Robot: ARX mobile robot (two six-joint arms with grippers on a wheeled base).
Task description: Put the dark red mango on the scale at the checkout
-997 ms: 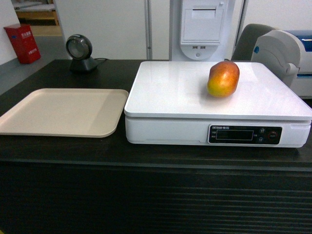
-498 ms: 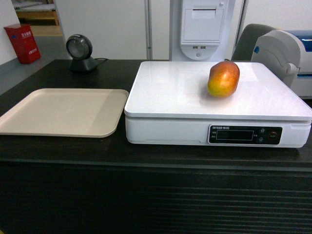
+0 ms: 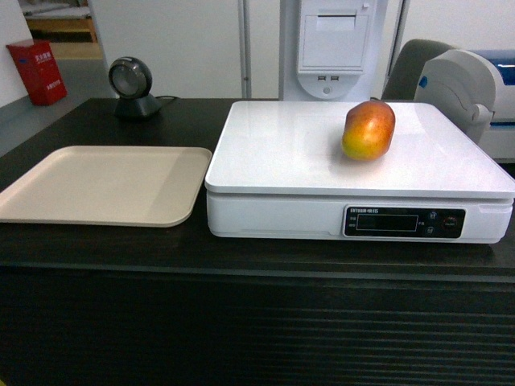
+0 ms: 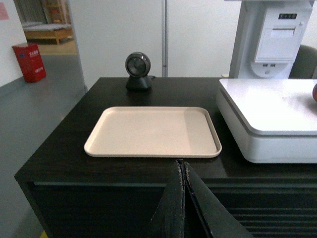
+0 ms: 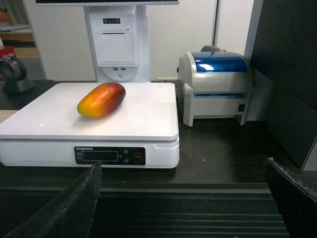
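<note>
The right gripper (image 5: 183,198) stands spread wide and empty, level with the front of the counter (image 5: 223,153); the mango (image 5: 101,100) lies ahead and to its left on the scale (image 5: 148,114), long axis running left-near to right-far. The left gripper (image 4: 182,198) is pressed closed, empty, facing the tray (image 4: 153,131), so the right arm is nearer. The placement looks complete.

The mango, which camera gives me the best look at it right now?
The right wrist view: the dark red mango lies side-on there, whole, on the scale. The head view also shows it whole but end-on, so it looks shorter. The left wrist view catches only a sliver at the frame's right edge.
</note>
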